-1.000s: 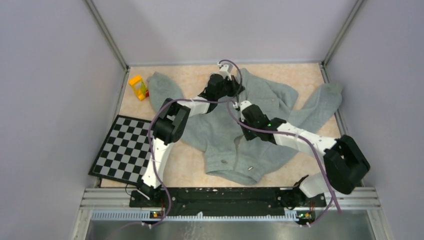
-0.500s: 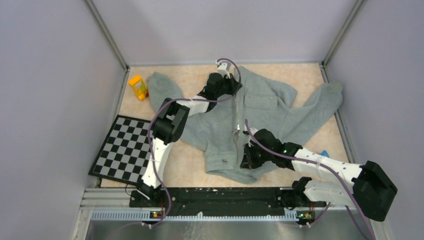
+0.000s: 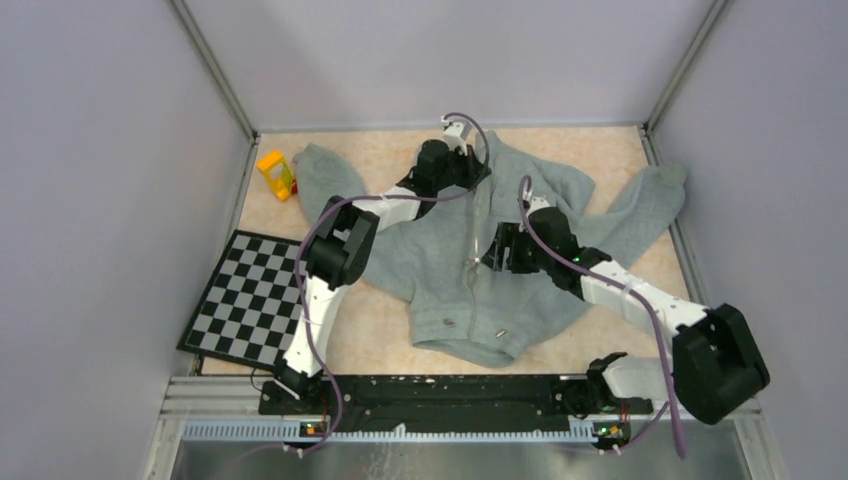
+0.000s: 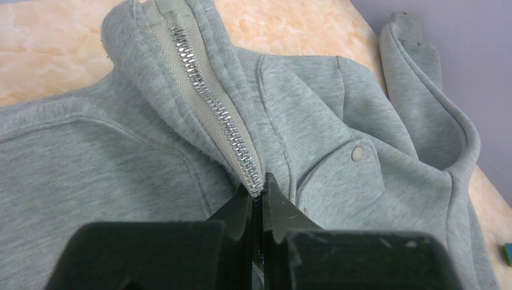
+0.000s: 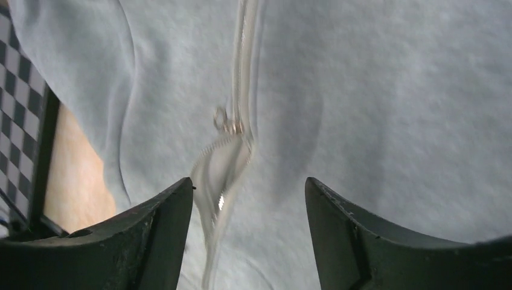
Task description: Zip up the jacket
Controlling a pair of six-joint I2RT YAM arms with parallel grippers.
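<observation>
Spread front-up across the middle of the worktop point(image 3: 370, 332), collar at the far edge and hem toward the near edge, 1 sleeve lying toward the far-left corner and the other toward the right edge: the grey fleece jacket point(image 3: 430, 250). At the collar, the left gripper point(image 3: 468, 165), jaws clenched on the tape of the zipper point(image 4: 205, 90), metal teeth bare above the pinch, 1 snap button point(image 4: 357, 154) just beside on a pocket flap. Over the centre front, the right gripper point(image 3: 492, 255), jaws released and wide apart, aimed at the zipper pull point(image 5: 228, 125) and clear of it, view blurred. Along the left edge, a checkerboard point(image 3: 245, 300); near the far-left corner, a small yellow toy point(image 3: 274, 172).
</observation>
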